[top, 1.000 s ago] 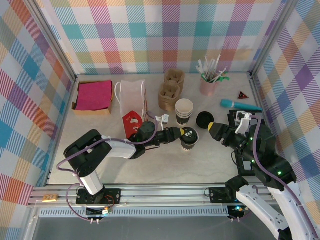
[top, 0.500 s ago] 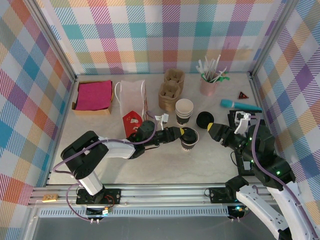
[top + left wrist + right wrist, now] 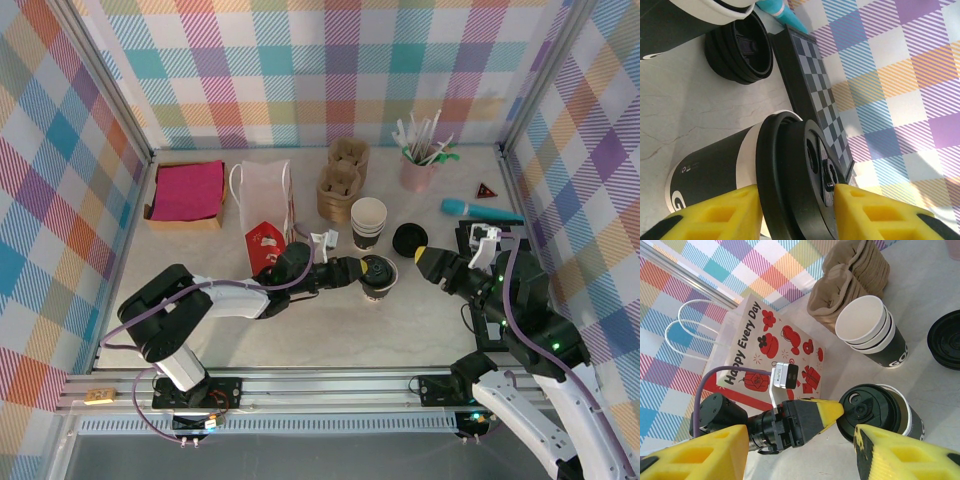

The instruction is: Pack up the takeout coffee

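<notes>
Plaid-walled cell, pale tabletop [image 3: 330, 335]. The takeout coffee [image 3: 378, 276] stands upright at centre frame, just below the cup stack [image 3: 367, 222]. My left gripper [image 3: 352, 270] has its jaws either side of the black lid [image 3: 790, 170]; I can't tell if they press it. The right gripper [image 3: 424, 257] has wide, empty jaws, just right of the cup. Risk: a lid-only hold could pop the lid or tip the cup, and the arms could clash.

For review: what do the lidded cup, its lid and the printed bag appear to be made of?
Cup: likely paper, matte, with a white upper wall and a dark printed band.
Lid: probably plastic, black, with a slight sheen and a moulded rim.
Bag: seemingly paper, thin and white, standing upright, printed in red.
</notes>
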You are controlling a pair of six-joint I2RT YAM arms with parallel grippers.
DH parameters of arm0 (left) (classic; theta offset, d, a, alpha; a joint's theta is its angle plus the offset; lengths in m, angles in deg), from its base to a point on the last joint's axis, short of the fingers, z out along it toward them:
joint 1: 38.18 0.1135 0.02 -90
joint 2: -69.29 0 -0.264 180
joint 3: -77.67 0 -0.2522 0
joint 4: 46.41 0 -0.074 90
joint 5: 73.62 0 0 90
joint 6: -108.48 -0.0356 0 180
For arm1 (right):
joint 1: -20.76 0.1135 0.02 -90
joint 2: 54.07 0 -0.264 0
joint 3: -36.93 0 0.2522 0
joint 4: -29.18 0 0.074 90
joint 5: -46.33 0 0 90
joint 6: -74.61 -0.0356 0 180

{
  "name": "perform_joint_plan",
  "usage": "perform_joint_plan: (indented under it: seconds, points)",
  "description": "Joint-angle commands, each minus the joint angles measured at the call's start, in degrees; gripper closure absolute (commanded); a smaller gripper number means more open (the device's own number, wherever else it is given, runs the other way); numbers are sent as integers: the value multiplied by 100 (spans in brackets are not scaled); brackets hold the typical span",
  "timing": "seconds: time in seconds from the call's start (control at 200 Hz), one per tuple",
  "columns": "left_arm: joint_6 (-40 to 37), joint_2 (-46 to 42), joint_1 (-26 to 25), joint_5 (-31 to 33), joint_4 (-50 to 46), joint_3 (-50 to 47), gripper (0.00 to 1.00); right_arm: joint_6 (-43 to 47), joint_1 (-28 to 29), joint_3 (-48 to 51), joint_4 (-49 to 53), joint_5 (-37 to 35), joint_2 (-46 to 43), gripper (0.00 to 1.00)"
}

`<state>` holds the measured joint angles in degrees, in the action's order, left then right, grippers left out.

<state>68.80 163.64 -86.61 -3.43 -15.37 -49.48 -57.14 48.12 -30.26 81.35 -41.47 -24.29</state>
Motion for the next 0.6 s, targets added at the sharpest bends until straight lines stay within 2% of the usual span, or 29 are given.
perform_joint_plan:
  seconds: [0.0,0.205,0.59]
  points:
    - [-174,-196,-71,95,-89,105,58,-106,-20,85,-224,99,-57,41]
    - [-276,-242,-123,188,-240,142,52,-113,-20,105,-238,101,-61,41]
    - [-451,-275,-188,291,-537,267,48,-122,-20,210,-238,86,-51,41]
